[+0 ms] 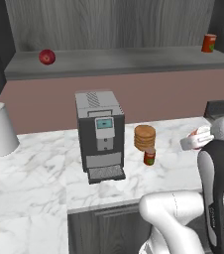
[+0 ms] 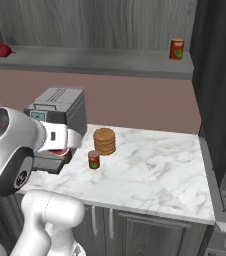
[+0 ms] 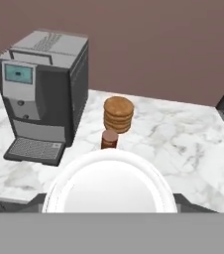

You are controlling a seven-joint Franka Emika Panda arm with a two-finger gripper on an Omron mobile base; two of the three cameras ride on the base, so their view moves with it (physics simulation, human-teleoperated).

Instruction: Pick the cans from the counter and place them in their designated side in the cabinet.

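My gripper [image 1: 195, 141] hangs above the counter's [image 1: 39, 173] right front part, shut on a bright red can [image 1: 201, 135] with a white rim. In the hand view that can's round white end [image 3: 109, 184] sits large between the fingers and hides their tips. In the right base view its red body [image 2: 60, 151] peeks out under the hand. A darker red-brown can [image 1: 149, 157] with a green label stands upright on the marble, just in front of a stack of tan discs [image 1: 144, 137]. Another red can [image 1: 209, 43] with a green label stands at the right end of the cabinet shelf [image 1: 124, 62].
A grey coffee machine [image 1: 100, 134] stands mid-counter, left of the discs. A white paper roll [image 1: 1, 130] is at the far left. A red ball [image 1: 46, 56] rests on the shelf's left end. Dark panels [image 2: 217, 85] close the right side.
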